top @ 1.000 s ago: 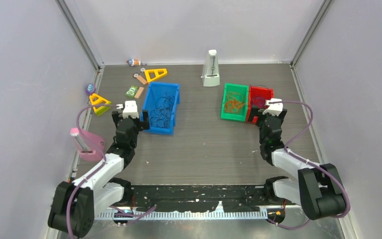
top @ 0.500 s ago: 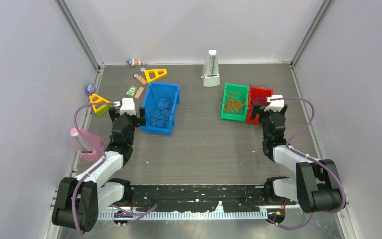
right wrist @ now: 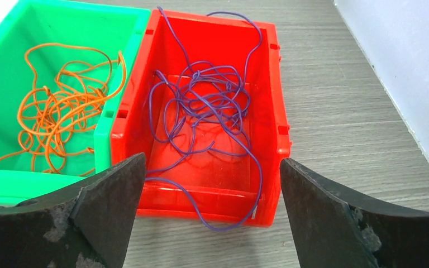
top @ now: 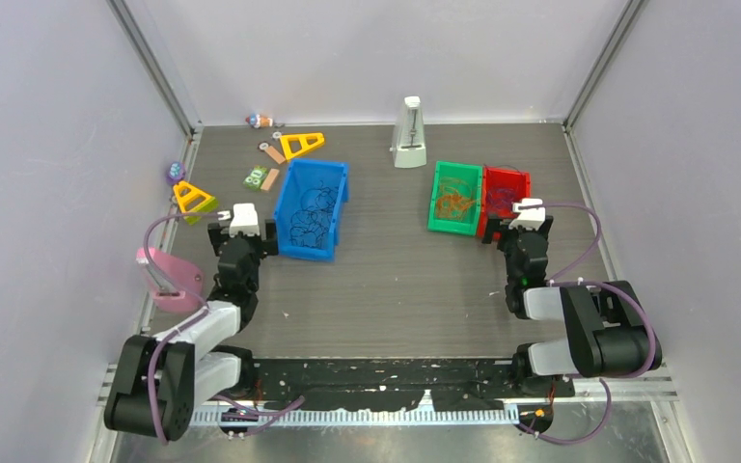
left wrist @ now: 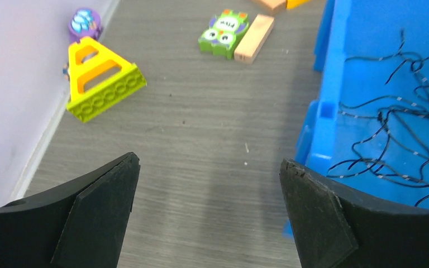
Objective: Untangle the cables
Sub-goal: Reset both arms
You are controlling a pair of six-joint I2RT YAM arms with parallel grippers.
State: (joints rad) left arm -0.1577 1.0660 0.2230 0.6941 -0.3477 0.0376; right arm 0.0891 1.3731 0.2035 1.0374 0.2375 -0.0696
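while crouched, left tool [left wrist: 208, 163], right tool [right wrist: 212, 162] agape

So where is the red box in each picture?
Top view: the red box is right of the middle, near the right wall.
Left wrist: not in it.
Right wrist: the red box is in the middle, with purple wires inside.
Shared landmark: the green box on its left, holding orange wires.
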